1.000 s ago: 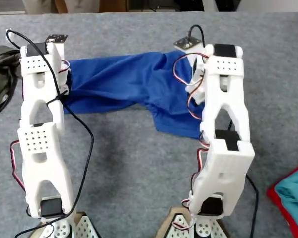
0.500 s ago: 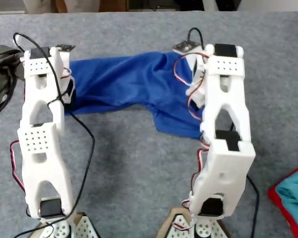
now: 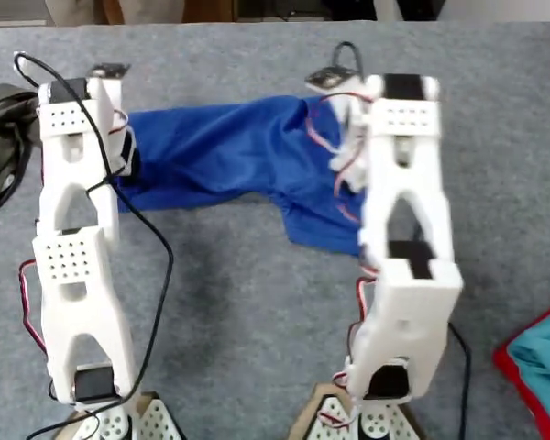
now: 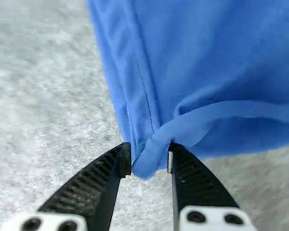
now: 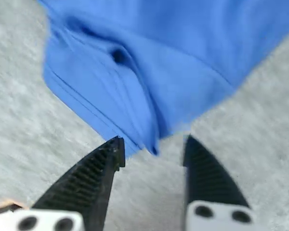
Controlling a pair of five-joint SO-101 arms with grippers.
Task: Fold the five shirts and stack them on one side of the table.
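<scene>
Shirt (image 3: pixel 222 151) of blue cloth, rumpled on fuzzy grey table (image 3: pixel 247 302), ribbed left fingers (image 4: pixel 102 184) part open around its hem, right fingers (image 5: pixel 86 185) apart

A robotics lab or workshop is suggested. A left arm (image 3: pixel 73 275) and a right arm (image 3: pixel 405 275), built of white perforated shells, are mounted on wooden bases (image 3: pixel 316 412) at the near edge of a bench (image 3: pixel 257 302) covered in grey felt. Leads (image 3: pixel 170 261) are left exposed and loose. A blue shirt (image 3: pixel 220 147), an olive garment (image 3: pixel 0 151) and a teal shirt (image 3: pixel 543 357) are laid on the felt. Beyond the far edge, what may be wooden furniture (image 3: pixel 206 9) is glimpsed.
</scene>
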